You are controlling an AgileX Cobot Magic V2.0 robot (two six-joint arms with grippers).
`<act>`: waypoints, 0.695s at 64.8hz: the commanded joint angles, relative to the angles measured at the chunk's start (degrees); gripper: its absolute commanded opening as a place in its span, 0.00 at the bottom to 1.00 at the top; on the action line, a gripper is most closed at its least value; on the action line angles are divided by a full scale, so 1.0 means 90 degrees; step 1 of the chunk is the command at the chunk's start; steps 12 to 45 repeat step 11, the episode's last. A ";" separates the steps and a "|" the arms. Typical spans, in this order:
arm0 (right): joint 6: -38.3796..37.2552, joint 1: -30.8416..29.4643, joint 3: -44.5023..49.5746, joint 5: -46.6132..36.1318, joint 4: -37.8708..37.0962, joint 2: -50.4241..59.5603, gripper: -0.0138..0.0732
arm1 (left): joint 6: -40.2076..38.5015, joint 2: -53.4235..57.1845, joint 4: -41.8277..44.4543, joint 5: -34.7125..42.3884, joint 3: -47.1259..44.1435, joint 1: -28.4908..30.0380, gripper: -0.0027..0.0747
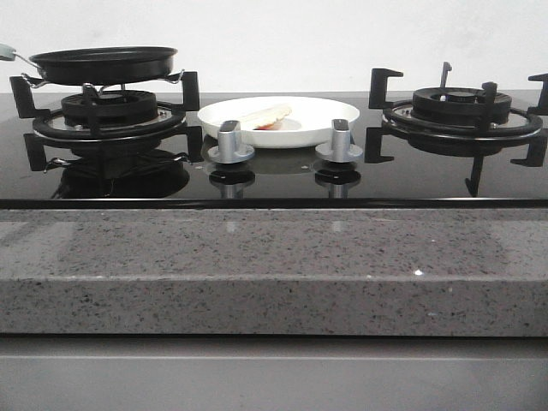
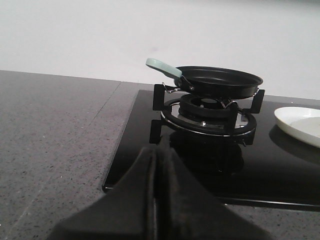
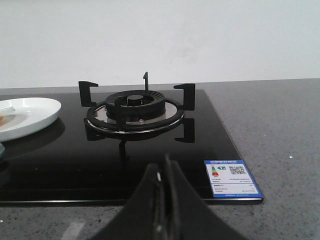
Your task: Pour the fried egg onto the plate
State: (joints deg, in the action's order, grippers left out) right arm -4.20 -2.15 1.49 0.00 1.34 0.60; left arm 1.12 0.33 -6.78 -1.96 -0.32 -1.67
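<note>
The white plate (image 1: 338, 117) sits on the black glass hob between the two burners. The pale cream fried egg (image 1: 267, 115) lies on the plate's left half, with a reddish patch under its edge. The black frying pan (image 1: 103, 64) stands on the left burner, and its pale green handle (image 1: 7, 53) points left. Neither gripper shows in the front view. In the left wrist view my left gripper (image 2: 156, 152) is shut and empty, low over the hob's front left corner, well short of the pan (image 2: 220, 81). In the right wrist view my right gripper (image 3: 163, 167) is shut and empty, in front of the right burner; the plate (image 3: 30, 112) is off to its side.
The right burner (image 1: 462, 107) has a bare black pan support. Two grey knobs (image 1: 231, 141) stand just in front of the plate. A blue and white label (image 3: 231, 177) is stuck at the hob's front right corner. A grey speckled stone counter (image 1: 274, 265) surrounds the hob.
</note>
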 commanded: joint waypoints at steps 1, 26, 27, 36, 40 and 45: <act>0.0012 0.0017 -0.0022 -0.0579 -0.0084 0.0123 0.08 | -0.0048 0.0114 -0.0046 0.0540 -0.0040 0.0001 0.01; 0.0012 0.0017 -0.0022 -0.0579 -0.0084 0.0123 0.08 | -0.0048 0.0114 -0.0046 0.0540 -0.0040 0.0001 0.01; 0.0012 0.0017 -0.0022 -0.0579 -0.0084 0.0123 0.08 | -0.0048 0.0114 -0.0046 0.0540 -0.0040 0.0001 0.01; 0.0012 0.0017 -0.0022 -0.0579 -0.0084 0.0123 0.08 | -0.0048 0.0114 -0.0046 0.0540 -0.0040 0.0001 0.01; 0.0012 0.0017 -0.0022 -0.0579 -0.0084 0.0123 0.08 | -0.0048 0.0114 -0.0046 0.0540 -0.0040 0.0001 0.01; 0.0012 0.0017 -0.0022 -0.0579 -0.0084 0.0123 0.08 | -0.0048 0.0114 -0.0046 0.0540 -0.0040 0.0001 0.01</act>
